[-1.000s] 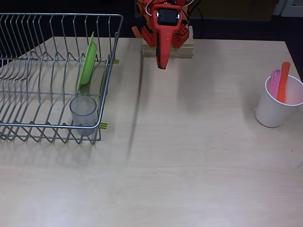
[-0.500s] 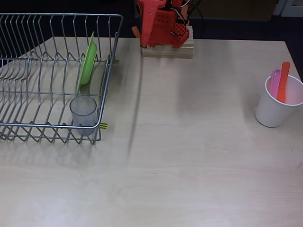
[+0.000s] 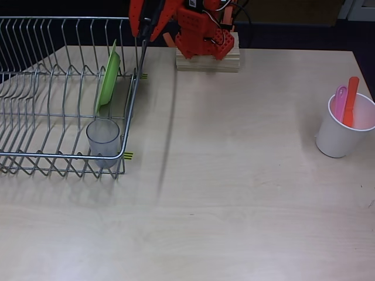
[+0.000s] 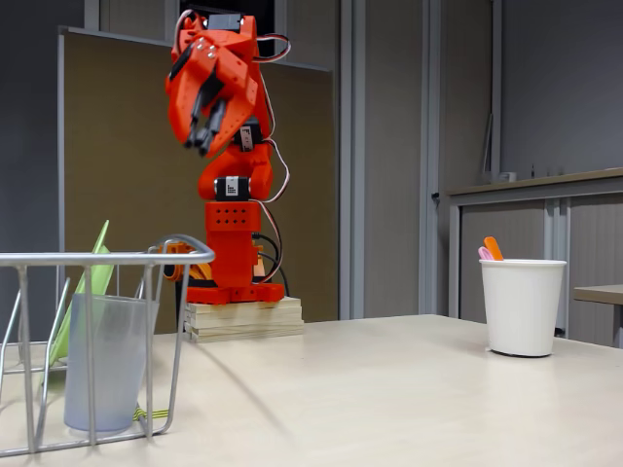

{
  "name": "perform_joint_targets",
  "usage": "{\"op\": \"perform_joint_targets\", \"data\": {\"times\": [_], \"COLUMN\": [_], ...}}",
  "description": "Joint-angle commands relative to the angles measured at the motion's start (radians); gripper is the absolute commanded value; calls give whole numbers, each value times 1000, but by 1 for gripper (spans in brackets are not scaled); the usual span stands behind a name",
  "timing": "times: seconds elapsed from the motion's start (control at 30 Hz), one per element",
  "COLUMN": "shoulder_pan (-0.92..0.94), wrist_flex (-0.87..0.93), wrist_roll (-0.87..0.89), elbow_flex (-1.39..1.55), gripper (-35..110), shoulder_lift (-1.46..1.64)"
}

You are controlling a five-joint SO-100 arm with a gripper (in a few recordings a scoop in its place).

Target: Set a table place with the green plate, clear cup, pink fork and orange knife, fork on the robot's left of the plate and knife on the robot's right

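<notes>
While the green plate [image 3: 108,79] stands on edge in the wire dish rack [image 3: 35,93], the empty gripper [image 4: 201,136], fingers slightly spread, should descend straddling its top rim

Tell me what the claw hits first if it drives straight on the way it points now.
Probably the dish rack. The claw hangs high, pointing down toward the rack's end with the green plate. Depth is unclear, so rack wire or plate could come first.
</notes>
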Motion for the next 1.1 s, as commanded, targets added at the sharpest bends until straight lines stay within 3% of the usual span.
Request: {"op": "perform_joint_targets", "data": {"times": [0.0,0.3,0.43,0.63,0.8,1.0,1.07], "shoulder_pan": [114,319,339,324,350,387,390], "wrist_flex": [18,8,-31,-75,-132,-192,-210], "wrist_roll": [121,144,175,179,143,114,100], "elbow_flex": [12,72,103,107,107,112,114], "gripper": [0,20,32,36,36,25,14], "shoulder_lift": [25,-123,-189,-291,-388,-476,-486]}}
